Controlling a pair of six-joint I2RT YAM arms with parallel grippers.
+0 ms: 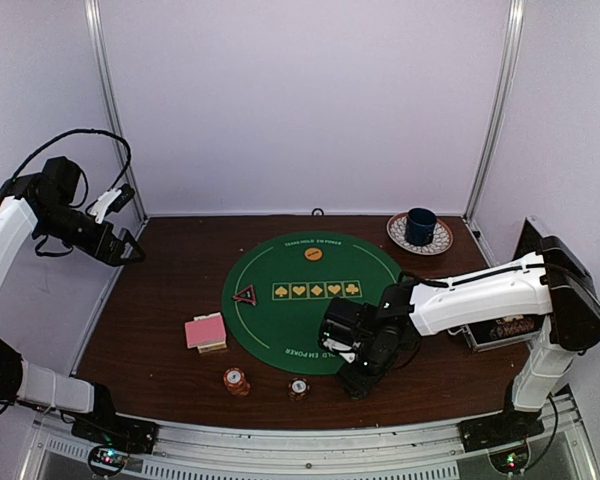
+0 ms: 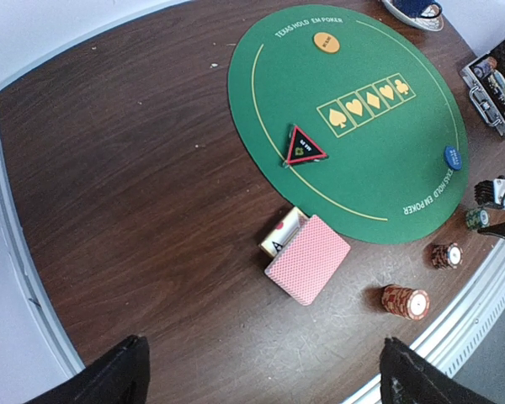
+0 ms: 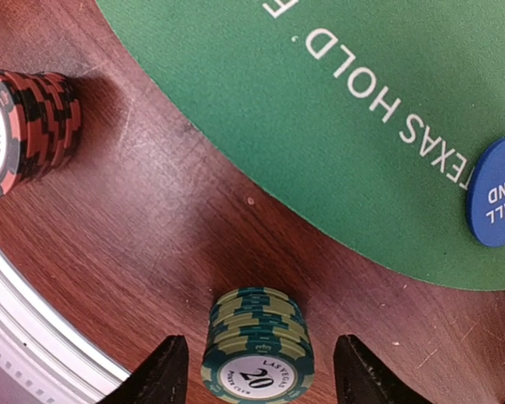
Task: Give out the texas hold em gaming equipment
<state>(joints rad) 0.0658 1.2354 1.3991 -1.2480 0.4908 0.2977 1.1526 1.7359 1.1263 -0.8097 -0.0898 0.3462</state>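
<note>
A stack of green striped chips (image 3: 257, 349) stands on the brown table between my right gripper's (image 3: 257, 376) open fingers (image 3: 158, 372), with a gap on each side. A dark red-black chip stack (image 3: 25, 126) stands to its left, and a blue disc (image 3: 497, 194) lies on the green mat (image 3: 320, 109). In the top view the right gripper (image 1: 355, 378) is low at the mat's near edge. The orange-red stack (image 1: 236, 380), pink-backed cards (image 1: 206, 332), triangle marker (image 1: 245, 295) and orange disc (image 1: 313, 254) lie apart. My left gripper (image 1: 130, 250) is open, raised at the far left.
A dark blue cup (image 1: 420, 225) on a patterned saucer stands at the back right. A metal-edged black case (image 1: 505, 328) with more chips lies at the right edge behind my right arm. The table's metal front rail (image 3: 34, 337) runs just beside the green stack.
</note>
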